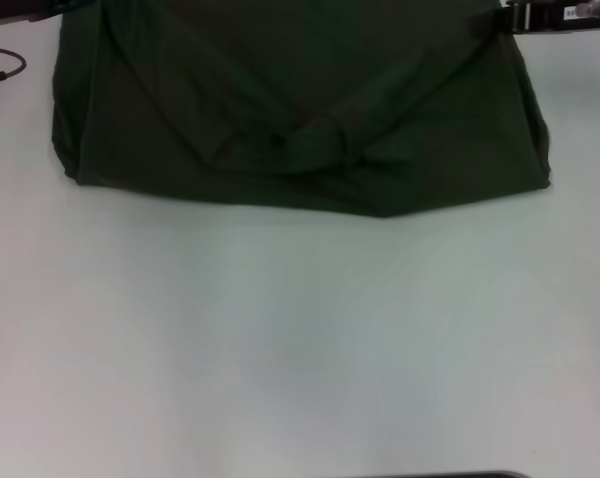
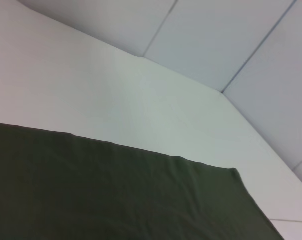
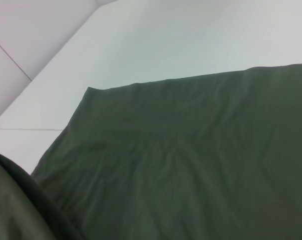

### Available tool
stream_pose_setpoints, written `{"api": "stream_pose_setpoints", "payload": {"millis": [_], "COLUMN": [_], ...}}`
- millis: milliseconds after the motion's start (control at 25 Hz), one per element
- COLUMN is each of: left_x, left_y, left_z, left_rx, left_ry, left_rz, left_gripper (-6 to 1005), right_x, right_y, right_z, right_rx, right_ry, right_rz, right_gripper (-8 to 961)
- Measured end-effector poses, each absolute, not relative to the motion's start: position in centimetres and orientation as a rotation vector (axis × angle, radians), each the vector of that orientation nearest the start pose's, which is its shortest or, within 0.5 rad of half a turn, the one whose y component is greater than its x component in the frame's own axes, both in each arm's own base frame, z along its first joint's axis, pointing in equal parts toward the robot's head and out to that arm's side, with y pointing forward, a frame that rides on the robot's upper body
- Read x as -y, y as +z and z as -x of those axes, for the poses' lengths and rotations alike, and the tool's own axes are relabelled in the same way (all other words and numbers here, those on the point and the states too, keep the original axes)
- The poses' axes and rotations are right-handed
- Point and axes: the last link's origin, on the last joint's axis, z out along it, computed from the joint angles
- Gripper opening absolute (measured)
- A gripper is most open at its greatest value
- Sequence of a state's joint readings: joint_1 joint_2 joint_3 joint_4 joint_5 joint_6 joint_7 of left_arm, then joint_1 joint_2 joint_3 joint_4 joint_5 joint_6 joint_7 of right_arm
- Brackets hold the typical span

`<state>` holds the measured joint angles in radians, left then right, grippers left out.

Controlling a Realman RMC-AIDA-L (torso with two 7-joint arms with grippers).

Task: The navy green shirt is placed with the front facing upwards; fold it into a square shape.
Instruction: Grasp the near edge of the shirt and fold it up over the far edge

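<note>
We cannot tell whether the fingers of our grippers are wide or narrow, but both grippers are most likely holding cloth. A dark piece of hardware (image 1: pixel 548 14) at the far right corner of the head view sits at the cloth's upper right edge, and it is our right gripper. Our left wrist camera looks across a flat corner of the large dark olive-green cotton shirt (image 1: pixel 300 110); our right wrist camera sees another flat corner, with a raised fold of the same cloth close to the lens. From the head, the shirt lies on the far half of the plain white table (image 1: pixel 300 349), partly folded, with both sides turned in and creases meeting near its near edge. That edge comes to a shallow point. A thin dark cable (image 1: pixel 3 68) lies at the table's far left.
</note>
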<state>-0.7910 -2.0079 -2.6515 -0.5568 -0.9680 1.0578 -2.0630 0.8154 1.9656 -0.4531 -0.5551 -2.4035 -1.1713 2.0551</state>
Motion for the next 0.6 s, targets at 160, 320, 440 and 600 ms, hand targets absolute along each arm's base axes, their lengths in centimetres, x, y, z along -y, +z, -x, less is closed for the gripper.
{"api": "stream_pose_setpoints", "payload": {"millis": [160,320,440,600], "left_x": [-44.69,-44.77,-44.85,-44.75], "left_y": [4.19,4.21,4.30,3.98], "left_z": [25.42,25.36,25.26,25.13], "left_rx": [1.348,1.346,1.347,1.352], "left_ry": [-0.665,-0.665,-0.680,-0.692], "left_rz": [2.071,2.069,2.063,2.064], "left_gripper": [66,66,66,66], "right_x": [-43.86,-44.17,-44.32,-44.51], "right_y": [4.38,4.39,4.56,4.72], "right_z": [-26.15,-25.92,-25.85,-25.96], "right_rx": [-1.293,-1.283,-1.276,-1.267], "right_ry": [0.406,0.405,0.404,0.396], "right_rz": [2.240,2.235,2.232,2.220], "right_gripper": [43,43,42,42]}}
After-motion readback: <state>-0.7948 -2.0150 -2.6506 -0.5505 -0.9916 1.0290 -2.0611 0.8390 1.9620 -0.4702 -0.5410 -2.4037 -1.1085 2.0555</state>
